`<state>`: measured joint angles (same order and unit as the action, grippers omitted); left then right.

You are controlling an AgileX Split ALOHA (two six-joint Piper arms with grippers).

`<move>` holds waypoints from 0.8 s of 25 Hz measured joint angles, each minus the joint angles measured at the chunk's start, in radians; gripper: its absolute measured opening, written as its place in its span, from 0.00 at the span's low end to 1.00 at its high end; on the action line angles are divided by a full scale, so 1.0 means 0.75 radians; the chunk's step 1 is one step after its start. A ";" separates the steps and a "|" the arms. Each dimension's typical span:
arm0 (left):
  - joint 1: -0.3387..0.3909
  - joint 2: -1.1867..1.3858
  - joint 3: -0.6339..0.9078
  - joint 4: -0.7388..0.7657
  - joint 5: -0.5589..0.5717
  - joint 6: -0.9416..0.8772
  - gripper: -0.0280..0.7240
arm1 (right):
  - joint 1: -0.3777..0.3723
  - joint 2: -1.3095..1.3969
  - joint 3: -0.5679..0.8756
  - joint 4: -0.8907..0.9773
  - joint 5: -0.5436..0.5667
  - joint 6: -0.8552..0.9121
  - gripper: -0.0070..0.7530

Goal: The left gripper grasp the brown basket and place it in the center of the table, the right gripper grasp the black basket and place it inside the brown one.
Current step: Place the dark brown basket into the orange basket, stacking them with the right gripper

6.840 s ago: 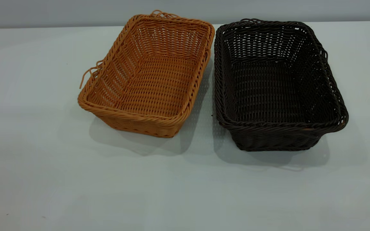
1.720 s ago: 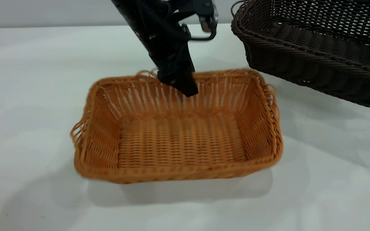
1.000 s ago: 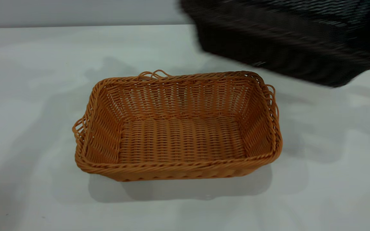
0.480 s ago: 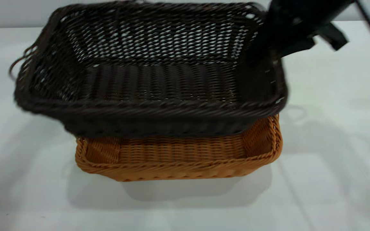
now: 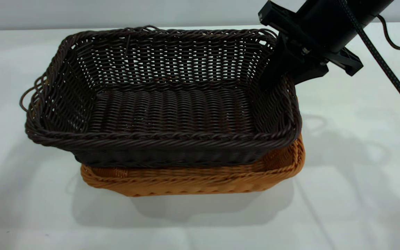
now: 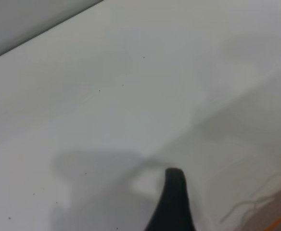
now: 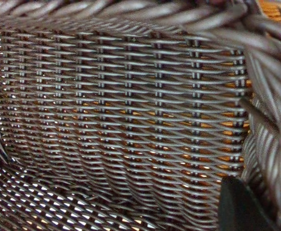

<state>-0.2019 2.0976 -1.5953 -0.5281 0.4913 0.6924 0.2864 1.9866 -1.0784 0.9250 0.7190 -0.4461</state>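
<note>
The black basket [image 5: 165, 104] is held over the brown basket [image 5: 200, 182] in the middle of the table [image 5: 342, 173], overhanging it to the left. My right gripper [image 5: 278, 78] is shut on the black basket's right wall near the far corner, one finger inside and one outside. In the right wrist view one dark finger [image 7: 239, 207] lies against the black weave [image 7: 121, 120], with orange showing through the gaps. My left gripper [image 6: 224, 211] is out of the exterior view. Its wrist view shows one black finger [image 6: 174, 202] over bare table [image 6: 107, 96], holding nothing.
Loose strands stick out at the black basket's left end [image 5: 30, 93]. Thin strands and an orange blur [image 6: 263, 207] show at the edge of the left wrist view. The right arm's cable [image 5: 387, 69] hangs over the table's right side.
The right gripper has carried the black basket from the right over the brown basket and lowered it towards it. Earlier the left gripper let go of the brown basket and withdrew.
</note>
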 joint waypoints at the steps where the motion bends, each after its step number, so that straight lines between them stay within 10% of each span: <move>1: 0.000 0.000 0.000 0.000 0.000 0.000 0.81 | -0.004 0.000 0.000 -0.003 0.000 0.000 0.12; 20: 0.000 0.000 0.000 0.000 -0.001 0.000 0.81 | -0.049 0.116 0.000 -0.002 -0.021 0.003 0.16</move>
<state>-0.2019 2.0976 -1.5953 -0.5281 0.4903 0.6924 0.2493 2.0735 -1.0784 0.9239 0.7030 -0.4442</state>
